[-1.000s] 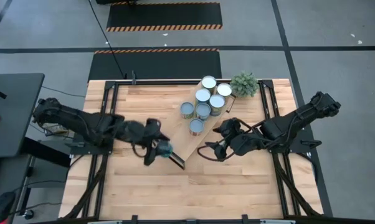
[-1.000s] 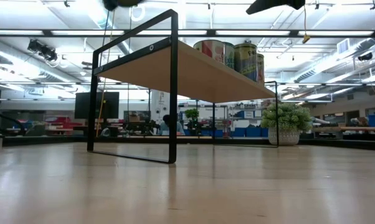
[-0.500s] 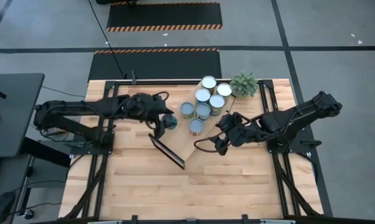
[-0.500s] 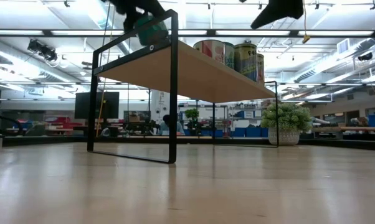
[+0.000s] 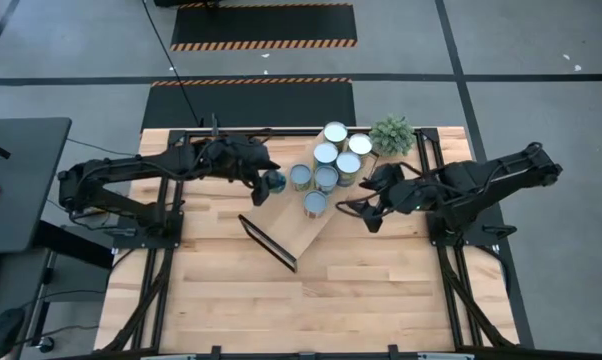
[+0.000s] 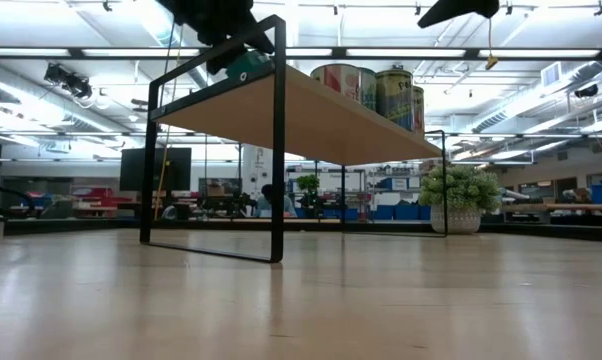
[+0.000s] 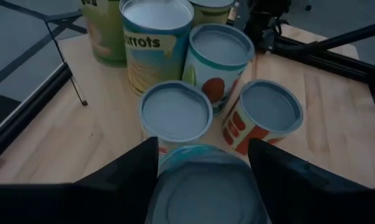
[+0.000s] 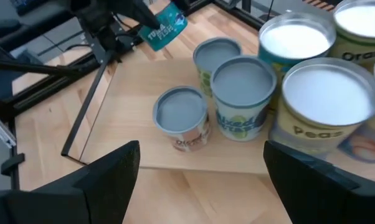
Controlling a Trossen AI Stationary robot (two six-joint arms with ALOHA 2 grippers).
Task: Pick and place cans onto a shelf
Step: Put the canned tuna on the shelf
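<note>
- High view: left gripper (image 5: 270, 183) at the shelf's long edge, fingers closed on a teal can (image 5: 272, 182). It sits just beside the nearest of the shelved cans (image 5: 300, 177), on the side away from the plant (image 5: 391, 134). Risk: lowered here, the held can may nudge that neighbour and shove the cluster toward the plant.
- High view: right gripper (image 5: 369, 213) hangs beside the shelf on the plant side, near the lone can (image 5: 315, 203) at the cluster's edge. Risk: both arms crowd the same cluster; a reach from either could clip the other.
- Low view: teal can (image 6: 243, 62) hangs tilted at the shelf (image 6: 311, 115) top, close to the dark end frame (image 6: 277, 140). Risk: released tilted, it could tip and roll off that open end. Whether it touches the plank yet, I can't tell.
- Left wrist view: held can (image 7: 205, 188) fills the gap between the fingers (image 7: 122, 180), its lid up, and two shelved cans (image 7: 176, 115) stand right ahead. Risk: little room; going forward means contact.
- Right wrist view: fingers (image 8: 91, 180) spread wide, nothing between them; shelved cans (image 8: 243, 93) stand close ahead, the teal can (image 8: 162, 25) beyond them. Risk: an empty open gripper sweeping in could topple the tall front cans.
</note>
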